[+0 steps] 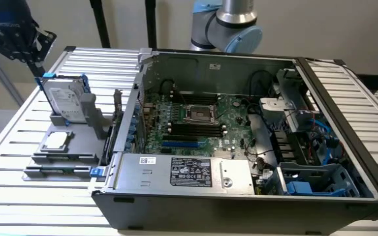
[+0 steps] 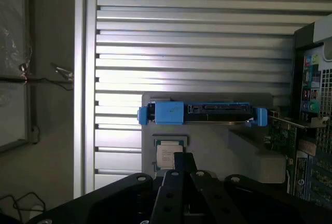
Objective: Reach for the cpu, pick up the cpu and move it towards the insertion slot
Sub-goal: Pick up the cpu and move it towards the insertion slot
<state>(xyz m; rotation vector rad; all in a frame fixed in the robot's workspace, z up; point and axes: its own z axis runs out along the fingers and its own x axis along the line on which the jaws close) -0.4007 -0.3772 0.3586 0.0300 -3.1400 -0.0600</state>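
Exterior view: gripper (image 1: 15,37) hangs high, well apart from the cpu (image 1: 57,140), a flat silvery square in a grey tray; insertion slot (image 1: 199,114) is shiny-framed on green board. Wrist view: gripper (image 2: 184,163), closed, with cpu (image 2: 167,156) just beyond. The thin, smooth chip sits recessed, so an off-centre descent may catch the tray lip or the nearby blue-bracketed hard drive (image 2: 202,114).

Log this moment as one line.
phase: reach | gripper: raised, apart from cpu | cpu: lying in grey holder | insertion slot: without cpu
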